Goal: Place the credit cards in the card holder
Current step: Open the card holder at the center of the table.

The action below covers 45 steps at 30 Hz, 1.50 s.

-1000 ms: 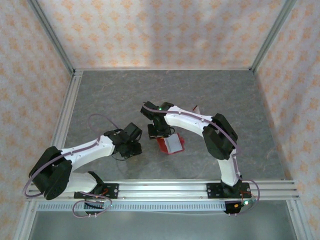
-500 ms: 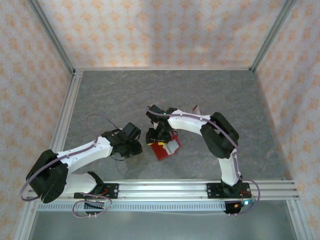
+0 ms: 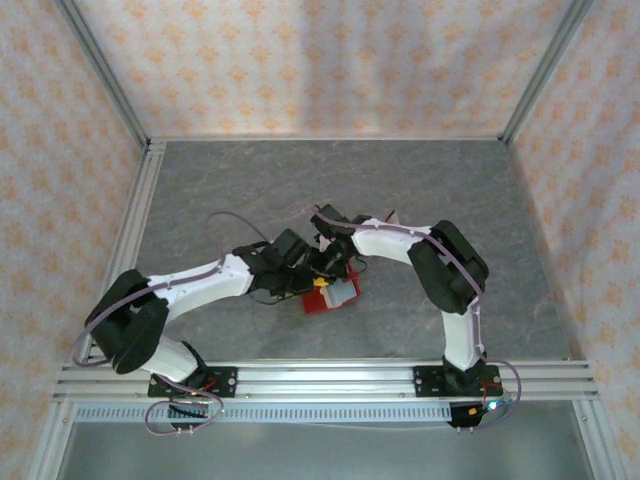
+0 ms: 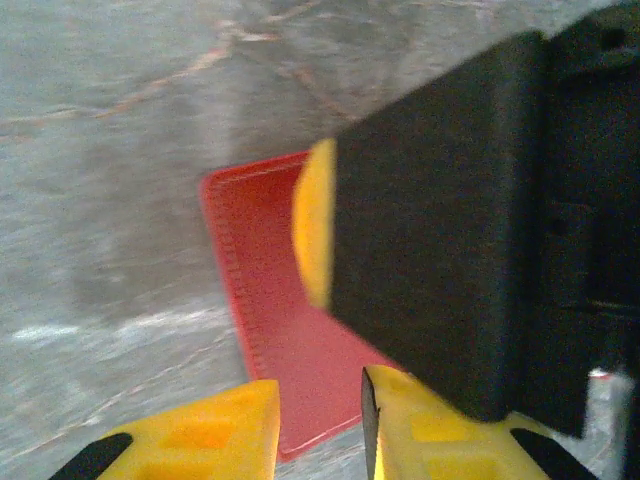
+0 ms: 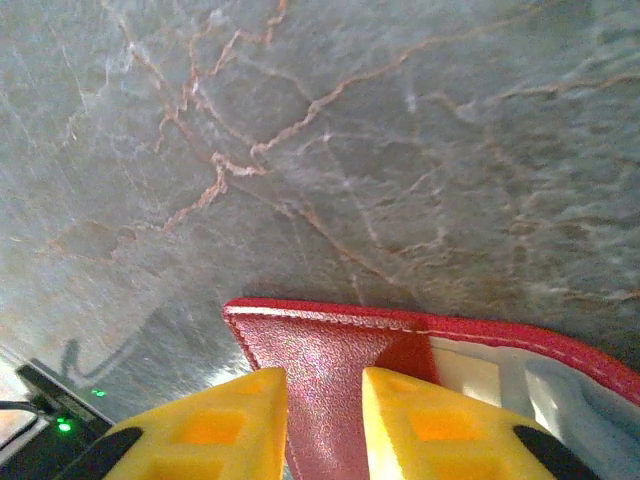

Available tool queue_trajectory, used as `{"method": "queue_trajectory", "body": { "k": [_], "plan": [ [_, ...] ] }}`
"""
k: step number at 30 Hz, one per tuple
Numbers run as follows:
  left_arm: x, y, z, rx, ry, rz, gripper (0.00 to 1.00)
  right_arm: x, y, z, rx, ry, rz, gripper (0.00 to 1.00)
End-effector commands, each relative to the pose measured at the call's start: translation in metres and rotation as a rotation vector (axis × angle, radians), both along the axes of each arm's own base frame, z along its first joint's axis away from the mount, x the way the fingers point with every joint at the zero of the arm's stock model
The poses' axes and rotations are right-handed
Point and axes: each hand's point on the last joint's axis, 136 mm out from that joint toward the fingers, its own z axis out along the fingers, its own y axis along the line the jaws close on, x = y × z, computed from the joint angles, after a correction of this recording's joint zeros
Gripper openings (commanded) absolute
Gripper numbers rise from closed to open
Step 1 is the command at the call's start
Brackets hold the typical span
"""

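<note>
The red card holder (image 3: 316, 304) lies open on the grey table, its pale grey inner sleeves (image 3: 343, 291) facing up. My right gripper (image 3: 326, 279) comes down on it from behind; in the right wrist view the right gripper (image 5: 324, 376) is part open around a raised red flap of the card holder (image 5: 300, 335), with pale sleeves (image 5: 470, 375) to the right. My left gripper (image 3: 303, 283) sits at the holder's left side. In the left wrist view the left gripper (image 4: 320, 386) hovers over a corner of the card holder (image 4: 265, 300) with a narrow empty gap between its jaws. Loose credit cards are out of view.
The right gripper's black body (image 4: 450, 230) and one of its yellow fingers (image 4: 312, 225) stand very close in front of the left gripper. A small pale and red thing (image 3: 391, 217) peeks out behind the right arm. Aluminium rails (image 3: 330, 380) edge the table.
My left arm has swung right, up to the card holder's left side. My right gripper has narrowed onto the red flap, and the holder has shifted slightly left.
</note>
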Motion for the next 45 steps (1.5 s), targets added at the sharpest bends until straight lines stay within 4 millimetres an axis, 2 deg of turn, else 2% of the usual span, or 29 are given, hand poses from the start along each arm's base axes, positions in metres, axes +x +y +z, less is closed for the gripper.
{"method": "queue_trajectory", "body": {
  "k": [1,9,13,16,20,26,31,35,41,45],
  "plan": [
    [0.011,-0.028,0.008,-0.043,-0.03,-0.057,0.27,0.007,-0.002,0.003,0.049,0.017,-0.08,0.21],
    [0.01,-0.036,-0.009,-0.037,-0.002,-0.055,0.16,0.012,-0.017,-0.001,0.044,0.034,-0.14,0.07],
    [0.008,-0.031,-0.021,-0.003,0.014,-0.046,0.06,0.012,-0.018,-0.001,0.044,0.033,-0.143,0.04],
    [0.004,-0.018,-0.031,0.045,0.022,-0.011,0.0,0.014,-0.018,0.003,0.048,0.023,-0.145,0.04],
    [-0.01,0.002,-0.054,0.085,0.053,0.036,0.0,0.019,-0.018,0.009,0.045,0.008,-0.142,0.06],
    [-0.02,0.014,-0.074,0.121,0.08,0.041,0.0,0.027,-0.014,0.024,0.054,-0.023,-0.117,0.12],
    [-0.021,0.016,-0.071,0.128,0.07,0.039,0.0,0.033,-0.029,0.042,-0.034,-0.115,-0.057,0.2],
    [-0.021,0.015,-0.067,0.131,0.064,0.027,0.0,0.031,-0.056,0.051,-0.173,-0.193,0.015,0.23],
    [-0.018,0.011,-0.063,0.125,0.059,0.018,0.0,0.02,-0.087,0.042,-0.321,-0.223,0.1,0.3],
    [-0.018,0.01,-0.061,0.127,0.059,0.011,0.0,0.015,-0.093,0.035,-0.366,-0.232,0.137,0.33]
  ]
}}
